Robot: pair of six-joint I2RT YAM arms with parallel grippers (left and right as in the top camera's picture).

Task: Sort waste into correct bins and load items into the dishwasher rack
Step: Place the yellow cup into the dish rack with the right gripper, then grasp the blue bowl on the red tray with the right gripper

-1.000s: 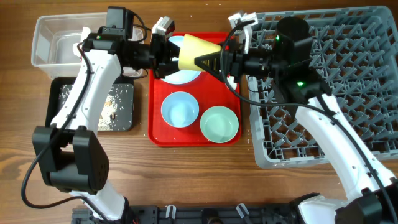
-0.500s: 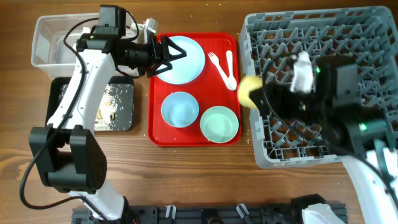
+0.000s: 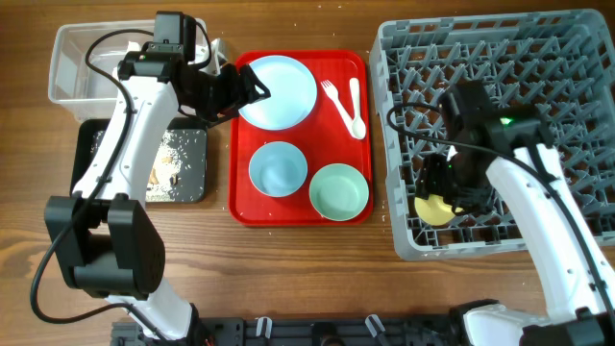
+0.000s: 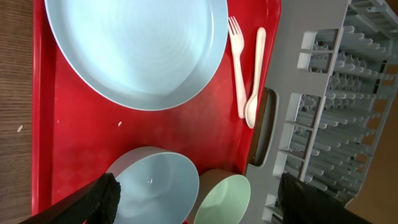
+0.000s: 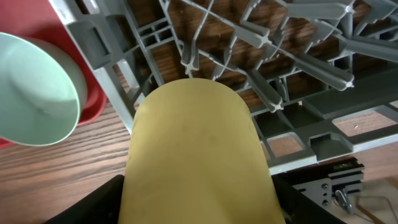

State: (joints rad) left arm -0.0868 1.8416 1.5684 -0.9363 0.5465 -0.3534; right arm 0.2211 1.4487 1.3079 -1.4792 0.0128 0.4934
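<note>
Jaws of the right gripper [image 5: 202, 199] pinched the small yellow cup [image 3: 434, 208], one finger on each side. They held it low among the pegs near the front left corner of the grey dishwasher rack [image 3: 567, 115]. Jaws of the left gripper [image 4: 205, 199] stood spread, holding nothing, over the plate's left rim.

That one rack filled the counter's right end and held only the cup. One red serving tray [image 3: 242, 192] lay mid-counter toward the far edge. Two bins sat at the left end. The clear tub [image 3: 72, 58] was in the far left corner, its contents unclear behind the arm. Just in front of it, the black tray [image 3: 86, 163] held scattered whitish food scraps [image 3: 183, 159].

The red tray carried one light blue plate [image 3: 281, 91], one light blue bowl [image 3: 278, 169], one mint green bowl [image 3: 339, 190], one white fork [image 3: 336, 101] and one white spoon [image 3: 355, 106].
</note>
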